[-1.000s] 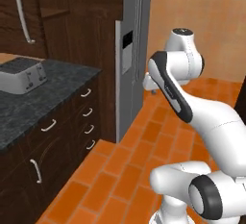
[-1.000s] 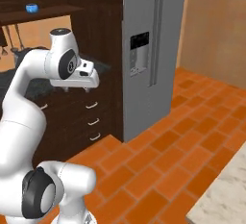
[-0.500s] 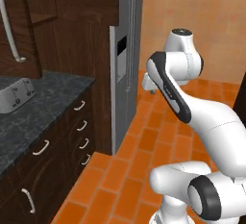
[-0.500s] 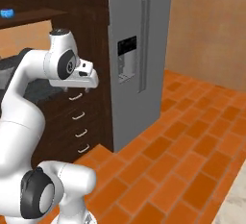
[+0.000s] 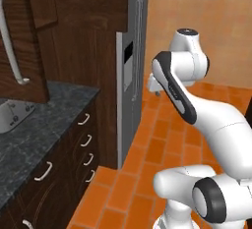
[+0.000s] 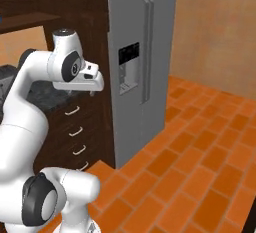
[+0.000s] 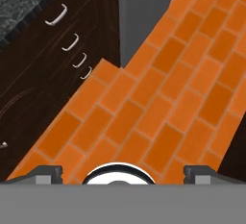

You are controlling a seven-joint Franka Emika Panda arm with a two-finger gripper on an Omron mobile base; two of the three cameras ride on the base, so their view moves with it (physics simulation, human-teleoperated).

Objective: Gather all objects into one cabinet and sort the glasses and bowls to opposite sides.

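Claw point(image 7: 123, 172) spread, empty, above brick floor point(image 7: 158, 107)

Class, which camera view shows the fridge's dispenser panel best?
The right base view: the dispenser faces the camera, fully visible on the fridge door. The left base view shows it edge-on and narrow. The hand view catches just the fridge's base.

At the left edge of the left base view, a grey appliance point(image 5: 12, 116) on the dark counter point(image 5: 44, 125) is cut off, but earlier pictures show it is a toaster. The fridge point(image 6: 142, 72) runs past the top of the right base view. In the hand view, both fingertips point(image 7: 42, 174) barely clear the bottom.
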